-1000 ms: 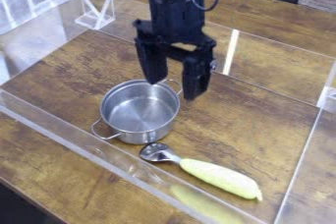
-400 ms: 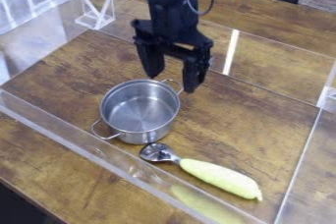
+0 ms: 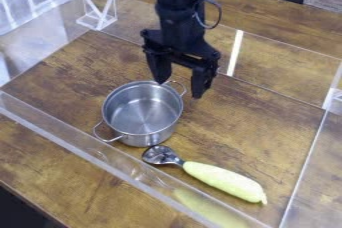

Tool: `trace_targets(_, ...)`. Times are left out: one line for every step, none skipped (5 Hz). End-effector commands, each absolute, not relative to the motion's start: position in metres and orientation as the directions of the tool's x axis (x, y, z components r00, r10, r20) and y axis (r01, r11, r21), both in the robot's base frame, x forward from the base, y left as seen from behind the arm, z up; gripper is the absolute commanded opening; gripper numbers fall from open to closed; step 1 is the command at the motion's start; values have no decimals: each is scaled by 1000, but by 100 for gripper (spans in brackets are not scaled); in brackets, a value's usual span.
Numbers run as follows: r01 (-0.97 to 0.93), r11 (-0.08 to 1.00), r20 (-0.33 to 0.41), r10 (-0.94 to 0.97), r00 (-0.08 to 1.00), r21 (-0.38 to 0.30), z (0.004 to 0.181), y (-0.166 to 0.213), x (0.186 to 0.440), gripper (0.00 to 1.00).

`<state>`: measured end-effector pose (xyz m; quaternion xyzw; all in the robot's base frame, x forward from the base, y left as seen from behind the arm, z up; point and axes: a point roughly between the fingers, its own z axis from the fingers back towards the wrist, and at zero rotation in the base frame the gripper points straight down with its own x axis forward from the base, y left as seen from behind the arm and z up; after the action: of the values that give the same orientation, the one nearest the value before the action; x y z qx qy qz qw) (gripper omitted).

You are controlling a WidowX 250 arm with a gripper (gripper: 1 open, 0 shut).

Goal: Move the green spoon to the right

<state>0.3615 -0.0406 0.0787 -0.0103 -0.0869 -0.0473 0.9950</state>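
Note:
The green spoon lies flat on the wooden table near the front edge, its yellow-green handle pointing right and its small silver bowl toward the pot. My gripper hangs farther back, pointing down just behind the pot's far rim, well away from the spoon. Its two dark fingers stand apart with nothing between them.
A round steel pot with two handles sits left of centre, between the gripper and the spoon. A clear acrylic wall runs along the front and sides of the table. A small clear stand is at the back left.
The gripper has shifted slightly down and to the right and turned a little at the wrist. The spoon and the pot have not moved.

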Motion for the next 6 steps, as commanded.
trace_targets(89, 996, 235, -85, 968, -5, 103, -42, 376, 100)
trace_targets(152, 988, 234, -147, 961, -2, 98, -40, 381, 100)
trace_targets(217, 976, 231, -211, 950, 1, 93, -40, 385, 100)
trace_targets(233, 972, 225, -228, 947, 2, 75, -44, 383, 100)
trace_targets(254, 967, 221, -248, 943, 3, 57, -50, 379, 100)
trace_targets(284, 959, 211, -277, 937, 0, 56, -54, 381, 0)
